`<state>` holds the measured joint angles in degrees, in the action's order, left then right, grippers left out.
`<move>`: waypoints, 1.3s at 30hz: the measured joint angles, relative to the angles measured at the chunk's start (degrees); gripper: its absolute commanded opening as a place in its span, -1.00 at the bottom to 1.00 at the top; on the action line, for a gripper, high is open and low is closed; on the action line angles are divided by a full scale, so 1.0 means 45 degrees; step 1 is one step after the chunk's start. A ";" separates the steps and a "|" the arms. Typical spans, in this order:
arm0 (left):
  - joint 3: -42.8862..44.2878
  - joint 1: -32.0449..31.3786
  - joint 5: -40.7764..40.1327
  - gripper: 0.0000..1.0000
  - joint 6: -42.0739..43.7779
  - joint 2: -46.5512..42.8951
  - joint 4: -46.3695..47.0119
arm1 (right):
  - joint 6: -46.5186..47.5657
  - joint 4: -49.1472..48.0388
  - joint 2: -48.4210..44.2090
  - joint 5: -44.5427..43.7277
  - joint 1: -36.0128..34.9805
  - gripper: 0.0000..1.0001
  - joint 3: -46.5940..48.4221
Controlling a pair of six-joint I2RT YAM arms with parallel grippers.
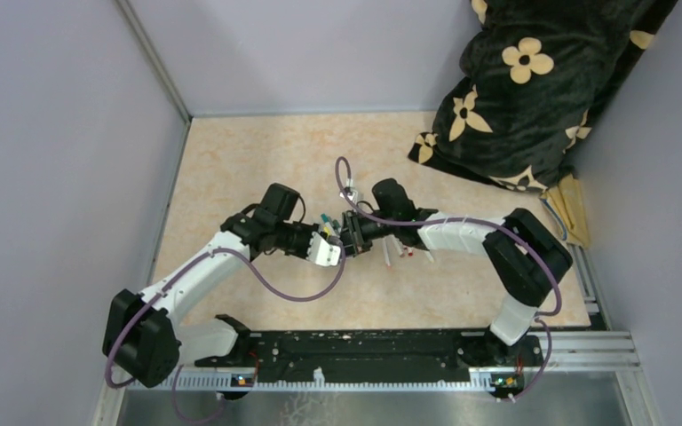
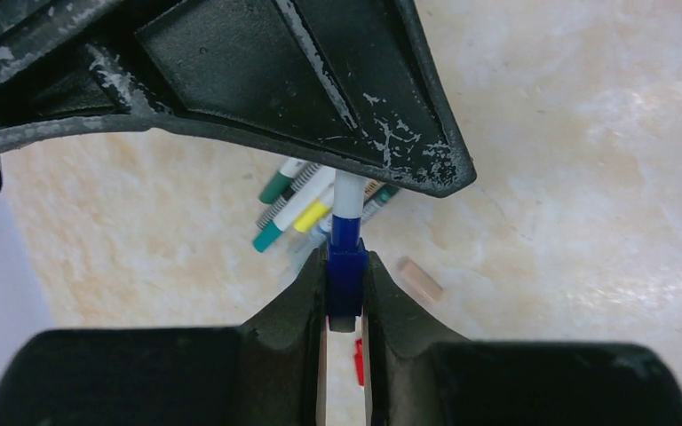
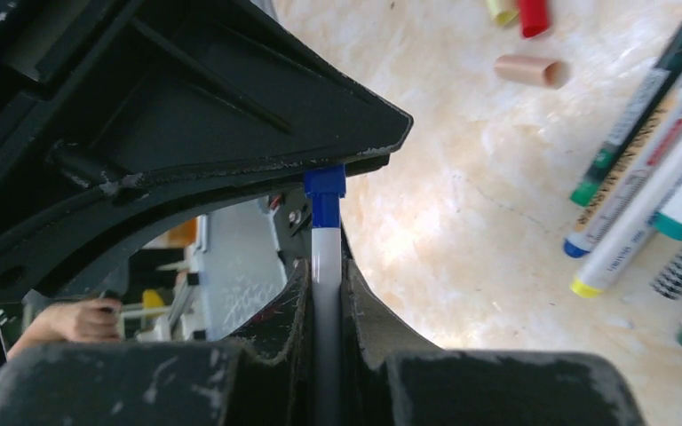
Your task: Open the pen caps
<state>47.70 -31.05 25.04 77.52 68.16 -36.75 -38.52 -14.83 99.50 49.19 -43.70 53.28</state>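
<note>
- Two grippers were tip to tip above the middle of the table (image 1: 231,160).
- The left gripper (image 2: 344,264) was squeezed tight on the blue cap (image 2: 344,293).
- The right gripper (image 3: 324,273) was squeezed tight on the white body of the blue pen (image 3: 324,238).
- The pen ran straight from one gripper to the other, up off the table.
- I could not tell if the cap was loose.
- More pens (image 3: 644,200) lay in a bunch on the table close by.
- A tan cap (image 3: 531,70) and a red cap (image 3: 533,15) lay loose near them.
</note>
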 measured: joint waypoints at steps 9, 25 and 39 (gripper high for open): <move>0.0019 0.1899 -0.0767 -1.00 0.0981 0.1268 0.1180 | 0.2385 0.3774 -0.1797 -0.0923 0.0602 -1.00 -0.0457; 0.0680 0.3264 -0.1341 -0.80 -0.0899 0.3507 0.0971 | 0.3133 0.6222 -0.4167 -0.6936 0.1384 -0.97 -0.1064; 0.1229 0.3793 -0.0393 0.12 -0.2419 0.5051 0.0767 | 0.2875 0.4813 -0.2982 -1.0030 0.1433 -0.58 -0.1676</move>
<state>53.23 -13.98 23.27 66.63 90.89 -33.30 -25.58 6.83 86.08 4.05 -37.26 45.74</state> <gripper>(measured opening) 0.530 0.180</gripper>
